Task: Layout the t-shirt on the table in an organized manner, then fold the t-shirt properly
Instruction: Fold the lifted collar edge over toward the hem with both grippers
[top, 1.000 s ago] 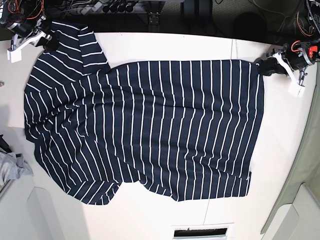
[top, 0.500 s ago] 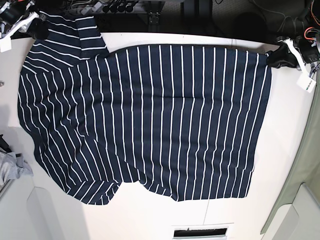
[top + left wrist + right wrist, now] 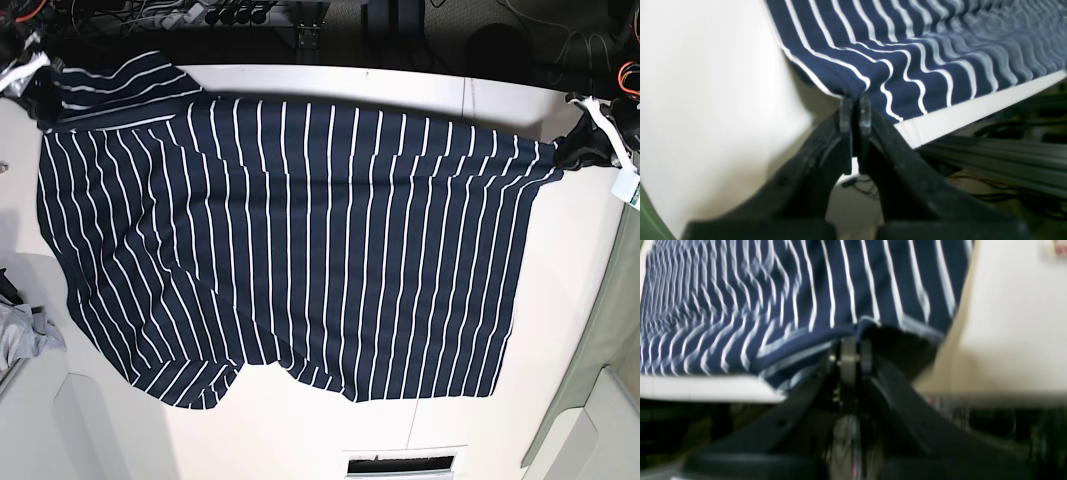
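**Both grippers pinch the shirt's far corners at the table's back edge**

The left gripper [image 3: 855, 110] has its jaws pressed together on a corner of the t-shirt [image 3: 290, 250], the fabric bunching into ripples just above the fingertips. The right gripper [image 3: 853, 353] is likewise clamped on the shirt's hem at the opposite far corner, though that view is blurred. In the base view the left gripper [image 3: 585, 145] sits at the table's [image 3: 560, 330] far right edge and the right gripper [image 3: 35, 85] at its far left corner. Between them the shirt's far edge is stretched, sagging slightly mid-span. The rest of the shirt lies across the table, its near edge rumpled. A grey cloth [image 3: 22, 335] lies at the left edge.
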Tool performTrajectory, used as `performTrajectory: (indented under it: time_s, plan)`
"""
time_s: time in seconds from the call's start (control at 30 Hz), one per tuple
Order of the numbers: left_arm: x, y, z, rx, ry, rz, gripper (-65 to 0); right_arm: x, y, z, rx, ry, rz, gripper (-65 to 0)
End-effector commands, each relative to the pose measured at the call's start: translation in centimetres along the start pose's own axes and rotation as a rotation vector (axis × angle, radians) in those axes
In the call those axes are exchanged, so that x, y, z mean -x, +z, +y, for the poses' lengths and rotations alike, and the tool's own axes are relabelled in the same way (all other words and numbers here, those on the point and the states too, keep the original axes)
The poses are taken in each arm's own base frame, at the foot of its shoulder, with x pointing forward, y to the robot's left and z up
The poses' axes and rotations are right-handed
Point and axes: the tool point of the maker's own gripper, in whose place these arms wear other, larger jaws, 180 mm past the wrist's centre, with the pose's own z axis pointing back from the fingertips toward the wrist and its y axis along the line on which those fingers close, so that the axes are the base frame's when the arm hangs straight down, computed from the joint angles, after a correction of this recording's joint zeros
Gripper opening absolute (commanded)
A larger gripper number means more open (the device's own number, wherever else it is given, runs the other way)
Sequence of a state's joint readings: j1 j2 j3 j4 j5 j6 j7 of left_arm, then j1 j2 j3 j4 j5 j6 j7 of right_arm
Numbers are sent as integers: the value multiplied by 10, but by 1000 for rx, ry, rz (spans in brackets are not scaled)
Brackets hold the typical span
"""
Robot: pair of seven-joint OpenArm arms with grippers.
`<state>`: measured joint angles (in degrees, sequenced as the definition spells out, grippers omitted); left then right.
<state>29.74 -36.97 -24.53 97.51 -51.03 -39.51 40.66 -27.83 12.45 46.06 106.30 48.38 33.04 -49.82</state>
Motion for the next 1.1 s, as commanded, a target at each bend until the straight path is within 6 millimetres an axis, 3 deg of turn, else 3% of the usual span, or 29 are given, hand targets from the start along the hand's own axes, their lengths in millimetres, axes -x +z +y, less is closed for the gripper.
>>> performTrajectory:
  time_s: [0.0,0.1,0.33,0.5,0.67,0.8,0.93,0.97,1.07]
  plan:
    - [-22,2,6,-5,-29,-58,-650,-26,-1,2,-9,31,-76,-650]
    - [-34,-5,19,-24,-16,-86,-650,-54,-13,-1,-6,56,-132,-650]
    - [-44,-28,53,-68,47,-97,-650,-92,-54,-7,-69,40,-161,-650]
    - [-41,-57,58,-73,9,-76,-650,-105,-92,-4,-115,3,-148,-650]
    - [-46,-73,73,-104,-12,-72,-650,-116,-119,0,-132,-9,-125,-650]
    - [-56,-75,84,-123,4,-93,-650,-130,-124,-7,-97,8,-179,-650]
    - [-55,-77,81,-114,9,-92,-650,-122,-127,-9,-73,16,-144,-650]
    - [-54,-78,80,-112,12,-93,-612,-119,-128,-7,-77,12,-129,-650]
    - [-51,-79,76,-100,30,-93,-481,-102,-131,-6,-79,-6,-89,-386]
